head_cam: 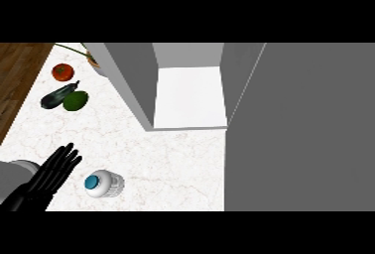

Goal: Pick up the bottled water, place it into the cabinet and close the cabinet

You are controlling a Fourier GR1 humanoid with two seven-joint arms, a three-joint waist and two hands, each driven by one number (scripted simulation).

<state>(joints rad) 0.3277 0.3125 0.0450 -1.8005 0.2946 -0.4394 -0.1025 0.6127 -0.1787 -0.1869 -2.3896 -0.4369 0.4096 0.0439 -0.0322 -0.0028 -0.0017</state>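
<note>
Head view, looking steeply down. You see the bottled water [103, 184] standing upright on the white marble counter [172, 158], near the front edge and at the left of the view; its blue cap [92, 182] faces you. Your left hand [40, 183] lies just to the left of the bottle, with a narrow strip of counter showing between them, so the two are apart. Its fingers [66, 157] are straight and held close together, pointing away from you and slightly right, and they grasp nothing. Your right hand does not appear.

Behind the bottle, well apart from it, the cabinet [135, 84] stands open, and you can see its white shelf [190, 96] between grey side walls. Its grey door [307, 129] is swung out and fills the right side of the view.

At the far left corner of the counter lie a tomato [63, 72], a dark eggplant [58, 95] and a green avocado [75, 100], the last two touching. A wooden floor [18, 74] shows beyond the counter's left edge.
</note>
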